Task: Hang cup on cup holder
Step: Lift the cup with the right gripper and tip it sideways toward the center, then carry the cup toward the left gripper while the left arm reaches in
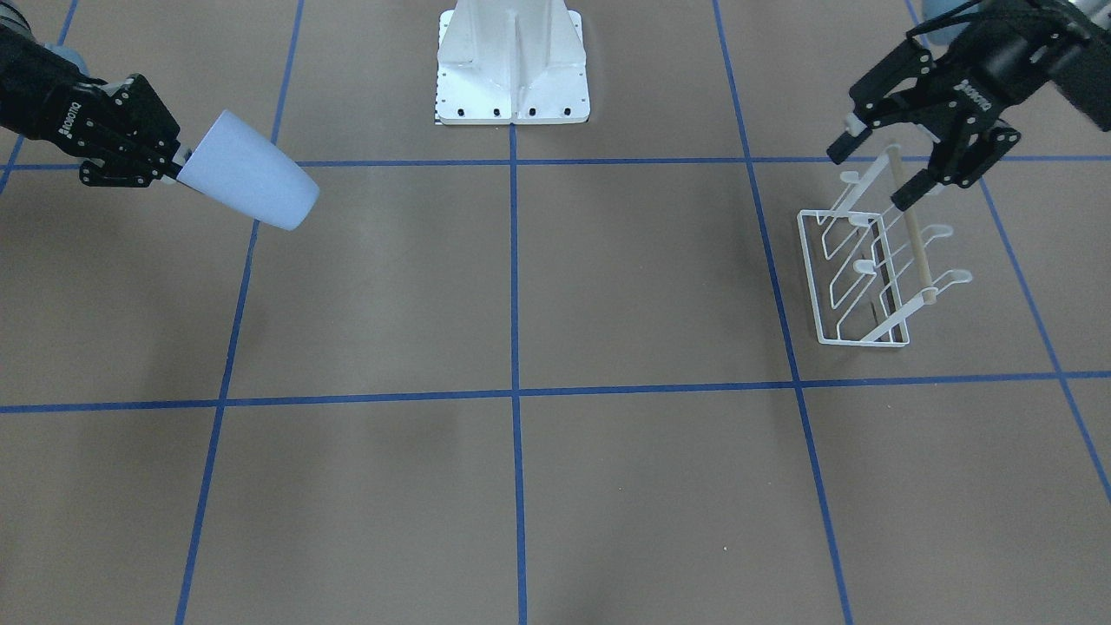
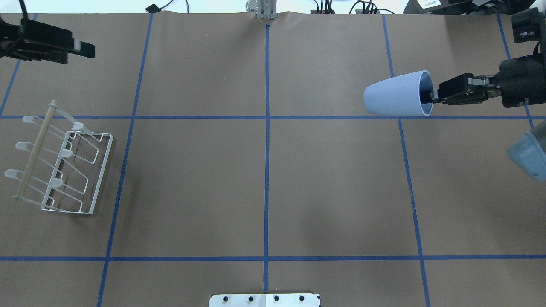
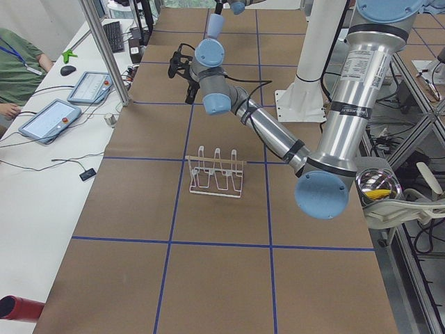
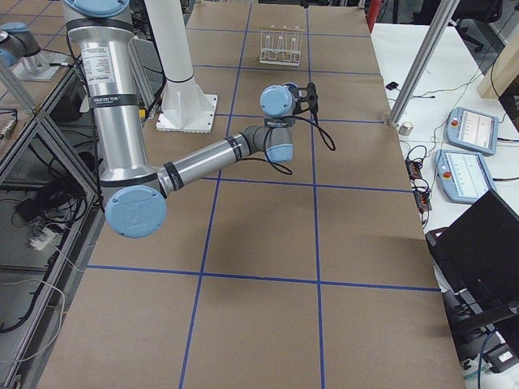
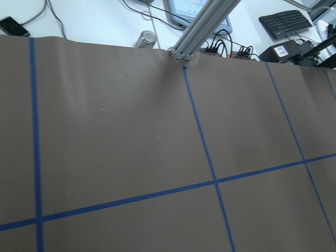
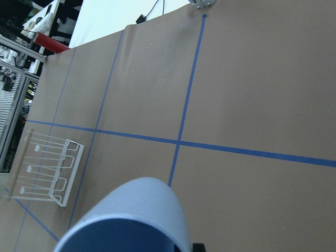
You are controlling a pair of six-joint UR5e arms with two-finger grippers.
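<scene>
The pale blue cup [image 1: 252, 182] lies on its side in the air, base pointing toward the table's middle. My right gripper [image 1: 178, 165] is shut on its rim, one finger inside the mouth; this also shows in the overhead view [image 2: 435, 94], with the cup [image 2: 396, 94]. The right wrist view shows the cup [image 6: 126, 220] close up. The white wire cup holder [image 2: 36, 149] stands empty on the table's left side, wooden rod on top [image 1: 916, 247]. My left gripper [image 1: 872, 174] is open and empty, raised beyond the holder's far end and apart from it.
The white robot base plate [image 1: 512, 69] sits at the table's near-robot edge. Blue tape lines grid the brown table. The holder shows small in the right wrist view [image 6: 72, 173]. A metal post [image 3: 104, 49] and operators' tablets stand past the far edge.
</scene>
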